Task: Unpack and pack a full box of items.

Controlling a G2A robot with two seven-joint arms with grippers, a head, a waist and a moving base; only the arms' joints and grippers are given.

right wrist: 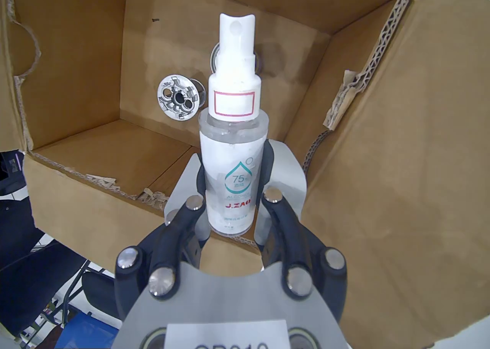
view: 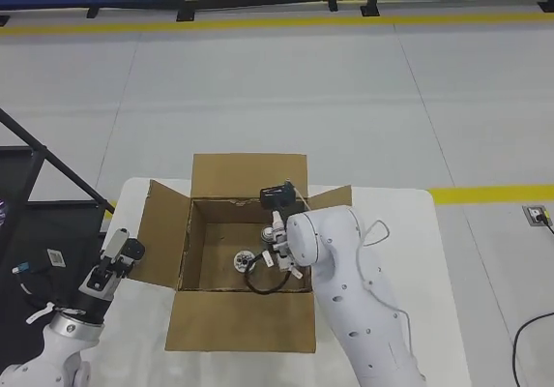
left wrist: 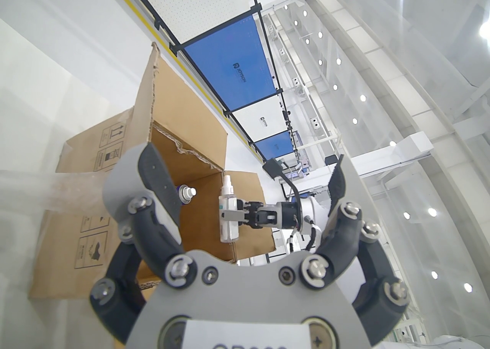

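The right gripper, angled down over the open box, clamps a spray bottle. The left gripper hangs left of the box, tilted upward, fingers apart.

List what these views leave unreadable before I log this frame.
- Right wrist view: the clear white-capped spray bottle in the right gripper hides most of a round metal part.
- Left wrist view: a finger of the left gripper cuts off a white-tipped grey canister.
- Top view: the white right arm covers part of the floor of the brown cardboard box.
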